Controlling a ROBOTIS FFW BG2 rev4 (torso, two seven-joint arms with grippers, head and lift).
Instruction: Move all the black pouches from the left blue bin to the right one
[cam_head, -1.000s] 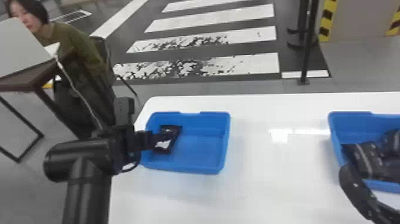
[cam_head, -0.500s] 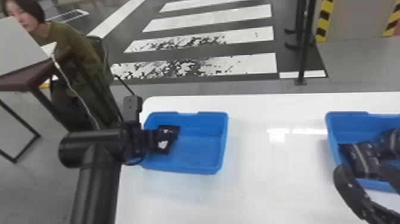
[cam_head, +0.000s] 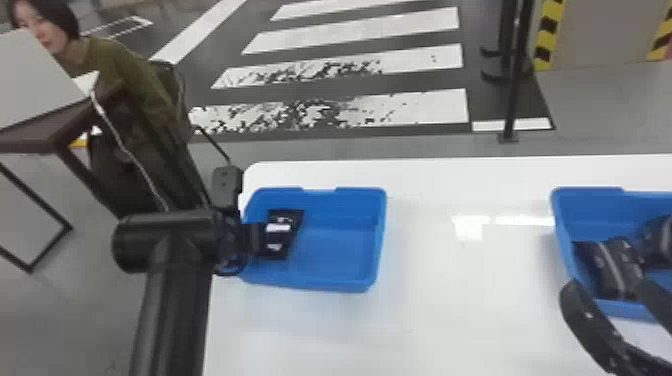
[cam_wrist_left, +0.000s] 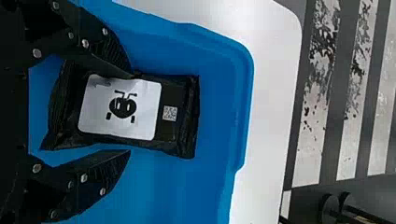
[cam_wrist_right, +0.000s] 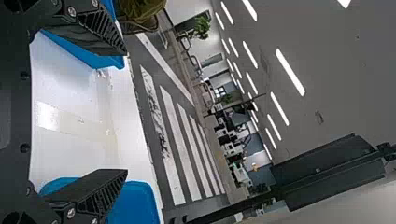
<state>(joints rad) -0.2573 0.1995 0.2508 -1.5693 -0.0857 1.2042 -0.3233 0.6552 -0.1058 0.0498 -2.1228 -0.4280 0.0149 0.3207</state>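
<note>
Black pouch (cam_wrist_left: 180, 123), one, white label (cam_wrist_left: 149, 109) uppermost: lying lengthwise front to back in the left blue bin (cam_head: 381, 240), by its left wall, towards the far left corner. Bin set near the table's (cam_head: 460, 320) far left corner.

My left gripper (cam_wrist_left: 130, 113), one: jaws parted astride the pouch's long sides, no grip yet taken; placed so, I judge, to pinch across the narrow width. The left finger overlaps the pouch's edge — contact uncertain. The right finger stands just beside.

Right blue bin (cam_head: 557, 220), one, well apart along the table: holds a striped pouch (cam_head: 617, 270) by its left wall and a further dark pouch (cam_head: 660, 242), presumably delivered goods.

My right gripper (cam_wrist_right: 126, 112), one: jaws wide, nothing between, by that bin's near edge, out of the left one's way.

Obscured items: left bin's near left corner, behind my left arm in the head view; anything beneath the pouch; right bin's right end, cut off — full count impossible.
</note>
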